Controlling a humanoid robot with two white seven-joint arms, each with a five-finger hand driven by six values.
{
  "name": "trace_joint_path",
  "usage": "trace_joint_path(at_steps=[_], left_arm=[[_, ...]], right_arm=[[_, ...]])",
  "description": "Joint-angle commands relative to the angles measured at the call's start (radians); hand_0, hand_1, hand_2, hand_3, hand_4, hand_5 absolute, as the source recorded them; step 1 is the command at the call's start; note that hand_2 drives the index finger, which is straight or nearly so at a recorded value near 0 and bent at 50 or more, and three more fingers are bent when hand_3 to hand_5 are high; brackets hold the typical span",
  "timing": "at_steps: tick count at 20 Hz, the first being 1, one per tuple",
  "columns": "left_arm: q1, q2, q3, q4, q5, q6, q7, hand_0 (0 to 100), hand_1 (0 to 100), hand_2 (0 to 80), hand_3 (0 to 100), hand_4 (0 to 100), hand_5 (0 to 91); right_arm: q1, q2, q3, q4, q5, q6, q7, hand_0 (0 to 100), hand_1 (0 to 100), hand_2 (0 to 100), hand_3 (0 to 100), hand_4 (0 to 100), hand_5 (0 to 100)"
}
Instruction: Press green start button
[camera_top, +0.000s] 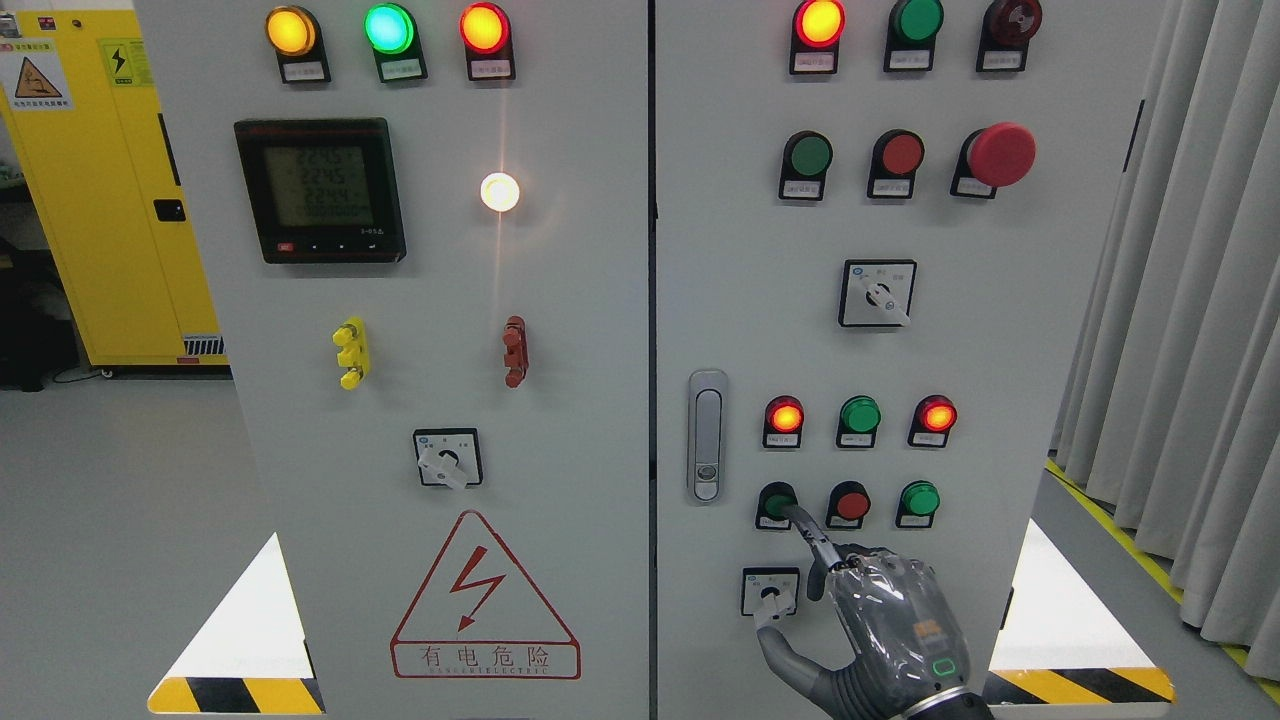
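Observation:
My right hand (890, 620) comes up from the bottom right in front of the right cabinet door. Its index fingertip (797, 517) is stretched out and touches the green button (775, 503) at the left of the lower button row. The other fingers are curled in and the thumb points left below. A red button (851, 503) and a second green button (919, 498) sit to its right. Above them are a lit red lamp (785, 416), an unlit green lamp (860, 414) and another lit red lamp (937, 414). My left arm is out of view.
A rotary switch (770, 592) sits just left of my hand, and a door handle (707, 436) is left of the buttons. Higher up are a red mushroom stop button (1000, 154) and another selector (878, 293). Grey curtains (1180, 300) hang at the right, a yellow cabinet (90, 200) at the left.

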Motion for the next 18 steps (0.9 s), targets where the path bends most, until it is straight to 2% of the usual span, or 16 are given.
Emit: trace_joint_path(at_steps=[1, 2, 3, 4, 5, 6, 8, 10, 11, 12, 15, 18], left_arm=[[-0.008, 0.000, 0.000, -0.029, 0.000, 0.001, -0.001, 12, 56, 0.0, 0, 0, 0.0], [-0.008, 0.000, 0.000, -0.029, 0.000, 0.001, -0.001, 12, 56, 0.0, 0, 0, 0.0], [-0.008, 0.000, 0.000, -0.029, 0.000, 0.001, 0.000, 12, 56, 0.0, 0, 0, 0.0], [-0.008, 0.000, 0.000, -0.029, 0.000, 0.001, -0.001, 12, 56, 0.0, 0, 0, 0.0], [-0.008, 0.000, 0.000, -0.029, 0.000, 0.001, -0.001, 12, 56, 0.0, 0, 0, 0.0], [-0.008, 0.000, 0.000, -0.029, 0.000, 0.001, 0.000, 12, 56, 0.0, 0, 0, 0.0], [-0.008, 0.000, 0.000, -0.029, 0.000, 0.001, 0.000, 12, 56, 0.0, 0, 0, 0.0], [-0.008, 0.000, 0.000, -0.029, 0.000, 0.001, -0.001, 12, 56, 0.0, 0, 0, 0.0], [-0.008, 0.000, 0.000, -0.029, 0.000, 0.001, 0.000, 12, 56, 0.0, 0, 0, 0.0], [-0.008, 0.000, 0.000, -0.029, 0.000, 0.001, 0.000, 12, 56, 0.0, 0, 0, 0.0], [-0.008, 0.000, 0.000, -0.029, 0.000, 0.001, 0.000, 12, 56, 0.0, 0, 0, 0.0], [-0.008, 0.000, 0.000, -0.029, 0.000, 0.001, 0.000, 12, 56, 0.0, 0, 0, 0.0]], right_arm=[[0.051, 0.024, 0.008, -0.114, -0.132, -0.014, -0.012, 28, 53, 0, 66, 66, 52], [0.057, 0.027, 0.007, -0.126, -0.170, -0.016, -0.009, 28, 53, 0, 65, 65, 49], [0.061, 0.027, 0.007, -0.131, -0.227, -0.020, -0.005, 28, 52, 0, 54, 55, 43], [0.066, 0.029, 0.005, -0.132, -0.299, -0.029, 0.024, 28, 51, 0, 52, 54, 41], [0.078, 0.030, 0.002, -0.134, -0.377, -0.037, 0.065, 28, 51, 0, 47, 49, 36], [0.091, 0.036, -0.002, -0.134, -0.455, -0.037, 0.102, 28, 50, 2, 37, 39, 29], [0.114, 0.046, -0.007, -0.132, -0.583, -0.026, 0.136, 28, 50, 2, 31, 35, 26], [0.141, 0.050, -0.021, -0.129, -0.682, -0.025, 0.138, 28, 50, 1, 25, 30, 22], [0.159, 0.050, -0.034, -0.131, -0.733, -0.025, 0.138, 27, 49, 0, 12, 18, 9], [0.173, 0.050, -0.044, -0.131, -0.782, -0.026, 0.141, 27, 49, 0, 8, 16, 7], [0.192, 0.050, -0.045, -0.132, -0.904, -0.031, 0.143, 27, 49, 0, 5, 14, 4], [0.207, 0.049, -0.045, -0.131, -0.927, -0.031, 0.143, 28, 49, 0, 4, 14, 3]])
